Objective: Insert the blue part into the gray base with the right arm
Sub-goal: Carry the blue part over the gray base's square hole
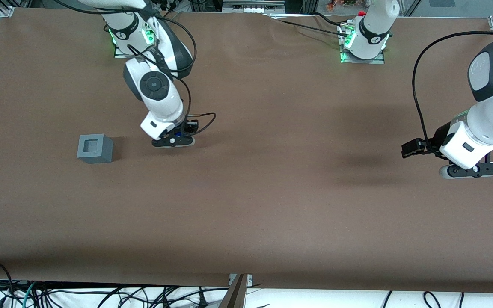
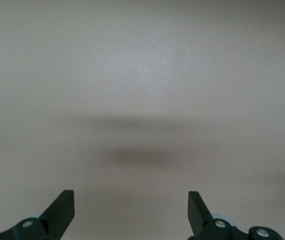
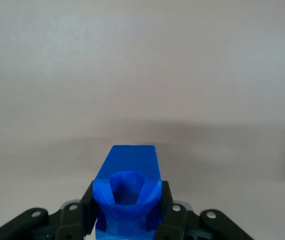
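One blue part [image 3: 127,195] sits clamped between the fingers [image 3: 88,210] of the pincer [image 1: 173,141], low over the brown bench [image 1: 272,192]. One gray base [image 1: 95,148] stands apart, toward the working arm's end, bare bench all around it. The right arm [image 1: 156,92] points down

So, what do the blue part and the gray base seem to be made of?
The blue part, clamped between the right arm's gripper fingers, looks like hard plastic: saturated color, faceted faces, a soft sheen. The gray base, standing apart from the gripper on the table, also looks like plastic: uniform matte gray, crisp edges. Neither is certain.
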